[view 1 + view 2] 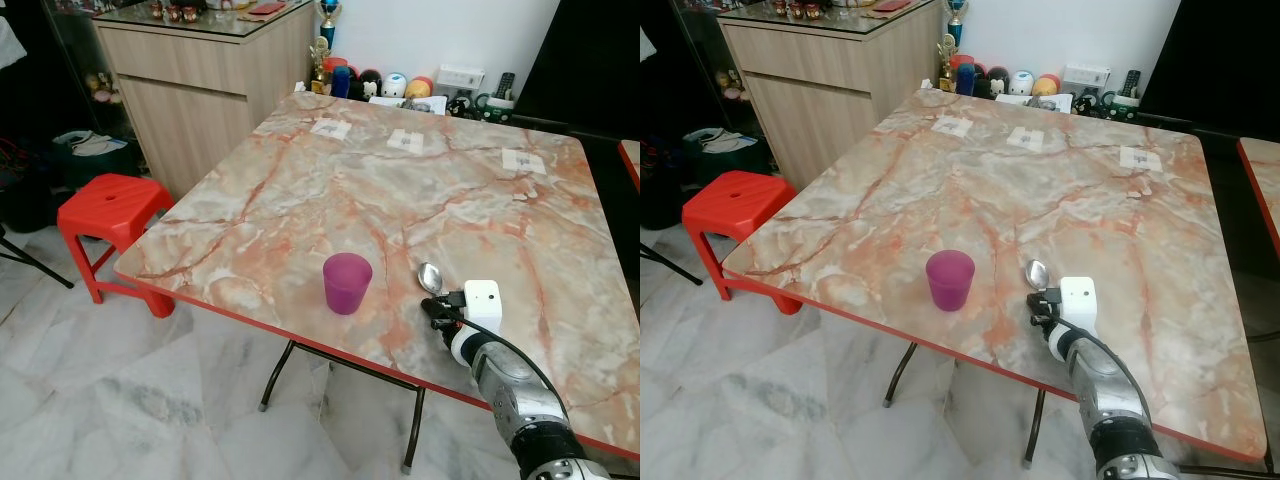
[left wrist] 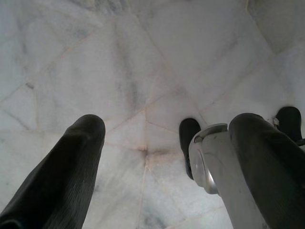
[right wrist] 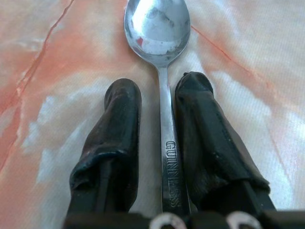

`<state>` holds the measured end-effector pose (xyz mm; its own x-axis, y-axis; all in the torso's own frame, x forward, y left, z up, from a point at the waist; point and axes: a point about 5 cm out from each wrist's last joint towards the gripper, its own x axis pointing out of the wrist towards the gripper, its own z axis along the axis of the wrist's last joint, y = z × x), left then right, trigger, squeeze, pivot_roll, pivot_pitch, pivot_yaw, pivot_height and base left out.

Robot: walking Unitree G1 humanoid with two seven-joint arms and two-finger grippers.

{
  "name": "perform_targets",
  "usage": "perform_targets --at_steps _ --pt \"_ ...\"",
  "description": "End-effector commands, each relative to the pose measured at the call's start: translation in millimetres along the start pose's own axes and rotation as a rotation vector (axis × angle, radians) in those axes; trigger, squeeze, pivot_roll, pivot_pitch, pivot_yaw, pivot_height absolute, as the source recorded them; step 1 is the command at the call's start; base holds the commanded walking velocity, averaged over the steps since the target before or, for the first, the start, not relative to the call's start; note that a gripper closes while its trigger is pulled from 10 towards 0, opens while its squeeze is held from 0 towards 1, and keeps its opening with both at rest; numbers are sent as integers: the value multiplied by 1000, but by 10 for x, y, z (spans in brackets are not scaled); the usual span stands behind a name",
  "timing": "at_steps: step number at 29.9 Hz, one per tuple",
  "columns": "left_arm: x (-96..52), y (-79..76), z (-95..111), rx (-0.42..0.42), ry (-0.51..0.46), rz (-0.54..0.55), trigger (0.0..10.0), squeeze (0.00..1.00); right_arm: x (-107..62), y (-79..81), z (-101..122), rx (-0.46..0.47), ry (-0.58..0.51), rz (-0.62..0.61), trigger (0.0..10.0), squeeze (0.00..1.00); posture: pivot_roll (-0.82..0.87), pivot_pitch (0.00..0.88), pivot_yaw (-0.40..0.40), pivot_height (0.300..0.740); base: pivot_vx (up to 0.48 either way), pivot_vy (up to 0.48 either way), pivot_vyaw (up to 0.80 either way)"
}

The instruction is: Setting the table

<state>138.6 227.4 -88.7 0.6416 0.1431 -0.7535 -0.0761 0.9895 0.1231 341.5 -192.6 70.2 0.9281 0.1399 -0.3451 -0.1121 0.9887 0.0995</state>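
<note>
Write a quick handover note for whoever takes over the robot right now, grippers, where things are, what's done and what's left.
Right gripper: low over the table near its front edge, fingers either side of the spoon handle with a small gap, so open.
Left gripper: hanging idle over the floor, open.
Spoon lies flat on the table, just right of the purple cup, which stands upright.
Done: cup and spoon are on the table.
Left: pull the right arm clear, then bring any other items.

Spoon (image 3: 158,38) was polished metal, mirror-glossy bowl, stamped handle. Table (image 1: 420,190) top: glossy marble-look with red edge. Cup (image 1: 347,283) beside spoon: matt translucent purple plastic. Right gripper (image 3: 159,88) fingers (image 3: 119,133): matt black, rubbery, wrinkled. Stool (image 1: 112,210) left of table: glossy red plastic.
</note>
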Motion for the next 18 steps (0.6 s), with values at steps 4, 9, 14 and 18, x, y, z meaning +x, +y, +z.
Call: perform_targets --at_steps 4,9,14,18 --pt "-10 -22 -38 4 16 -14 10000 0 -10 86 -219 1 89 36 0 0 29 94 -12 740 0 0 0" --pt "-10 -32 -41 5 18 -17 10000 0 -13 122 -251 2 95 45 0 0 29 85 -13 740 0 0 0" --pt "-16 -37 -60 8 24 -21 10000 0 -15 142 -276 8 94 44 0 0 27 79 -12 740 0 0 0" --pt "-25 -38 -82 9 29 -23 10000 0 -20 150 -293 5 91 39 0 0 24 67 -13 740 0 0 0"
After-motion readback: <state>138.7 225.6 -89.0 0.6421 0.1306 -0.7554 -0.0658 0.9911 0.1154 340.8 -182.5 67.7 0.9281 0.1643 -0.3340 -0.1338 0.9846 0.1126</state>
